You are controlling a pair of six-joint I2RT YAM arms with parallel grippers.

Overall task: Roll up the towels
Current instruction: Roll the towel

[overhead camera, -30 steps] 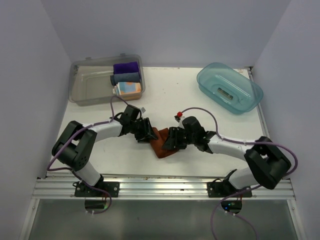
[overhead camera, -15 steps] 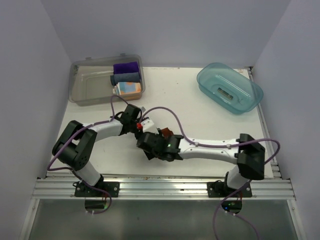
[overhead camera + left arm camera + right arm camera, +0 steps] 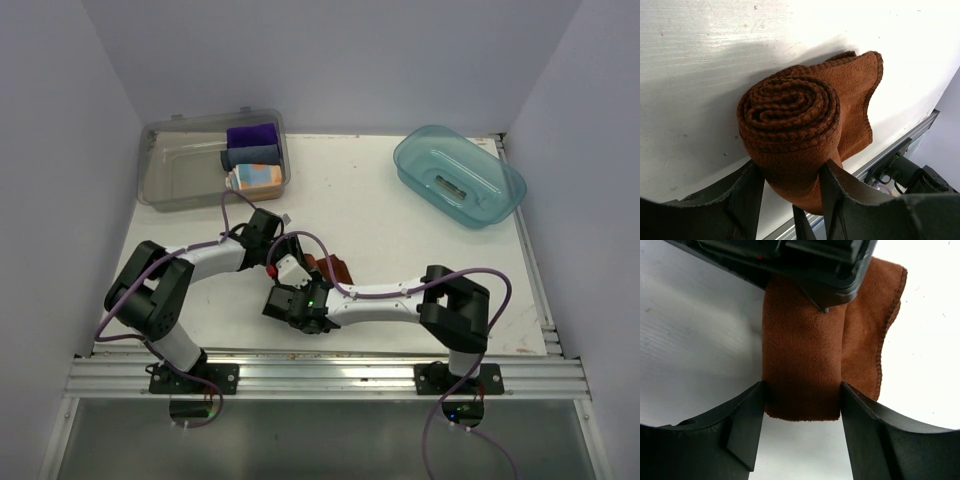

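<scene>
- Brown towel [image 3: 790,115]: rolled tight with a loose flap beside it, lying on the table [image 3: 400,230], centre-left, near edge.
- Right gripper [image 3: 802,395]: had turned beside the roll within the last second and widened; its jaws stood spread astride the roll's end.
- Left gripper [image 3: 790,172]: pinching the roll, forearm low over the table.
- Roll judged nearly finished.

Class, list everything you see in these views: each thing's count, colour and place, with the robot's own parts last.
rust-brown towel: 1, rust-brown, partly rolled, near middle of table
patterned towel: 1, orange and pale blue, in clear bin
purple cloth: 1, purple, rolled, in bin
grey-blue cloth: 1, grey-blue, rolled, in bin between those two
clear bin: 1, clear grey, far left
tub: 1, translucent teal, far right
table: 1, white
left gripper: 1, black, fingers clamp the roll
right gripper: 1, black, fingers astride the roll's other end
</scene>
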